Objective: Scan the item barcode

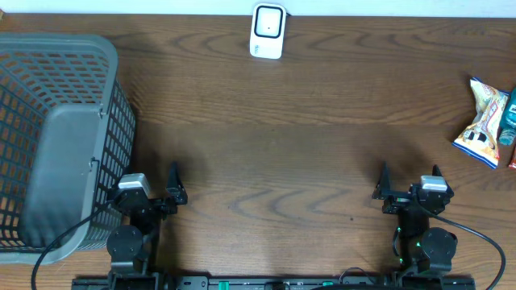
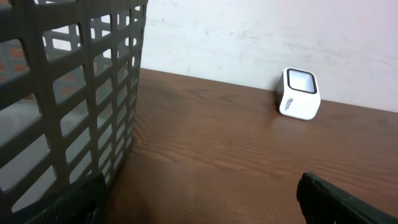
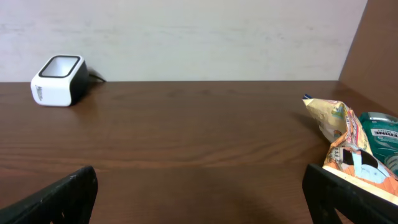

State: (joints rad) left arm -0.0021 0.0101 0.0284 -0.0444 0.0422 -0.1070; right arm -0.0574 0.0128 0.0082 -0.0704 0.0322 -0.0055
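Note:
The white barcode scanner [image 1: 268,31] stands at the far edge of the wooden table, its window facing up; it also shows in both wrist views [image 2: 301,94] [image 3: 59,81]. A colourful snack bag [image 1: 482,121] [image 3: 345,140] lies at the far right, with a teal bottle [image 1: 508,117] [image 3: 380,134] right beside it. My left gripper [image 1: 149,179] [image 2: 202,202] rests open near the front edge, next to the basket, holding nothing. My right gripper [image 1: 409,173] [image 3: 202,199] is open and empty at the front right, well short of the snack bag.
A large grey plastic basket [image 1: 113,97] [image 2: 81,93] fills the left side of the table, its wall close to my left gripper's outer finger. A red item edge [image 1: 513,157] peeks in at the right border. A white wall runs behind the table.

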